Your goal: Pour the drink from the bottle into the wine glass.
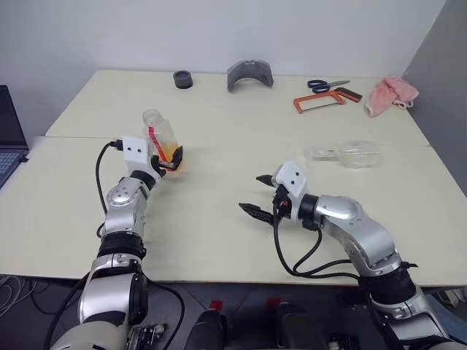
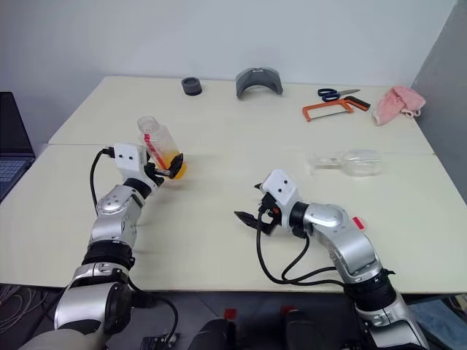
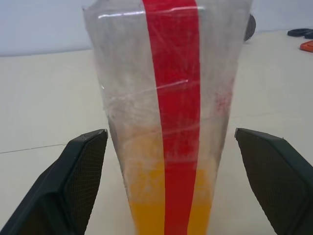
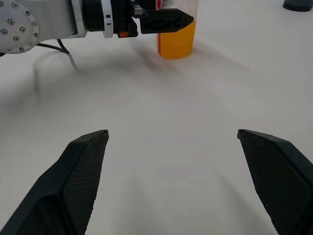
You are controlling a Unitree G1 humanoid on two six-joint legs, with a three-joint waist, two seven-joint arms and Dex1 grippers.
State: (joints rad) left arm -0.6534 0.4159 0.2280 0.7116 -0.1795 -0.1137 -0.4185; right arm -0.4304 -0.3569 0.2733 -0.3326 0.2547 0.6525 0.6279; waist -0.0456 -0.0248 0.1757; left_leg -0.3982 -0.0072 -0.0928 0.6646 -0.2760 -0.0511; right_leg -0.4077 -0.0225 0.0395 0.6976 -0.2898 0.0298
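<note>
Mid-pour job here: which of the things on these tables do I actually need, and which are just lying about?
Needed:
bottle with the drink, standing between the open left gripper's fingers
wine glass, lying on its side
right gripper, open

Lying about:
scissors
orange hacksaw
pink cloth
grey curved piece
black ring
laptop

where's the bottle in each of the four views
Left eye view: bottle, left of centre, between the open left end effector's fingers.
Right eye view: same spot.
Left wrist view: close up, centre.
Right wrist view: top centre.
Shared landmark: its red label stripe.
</note>
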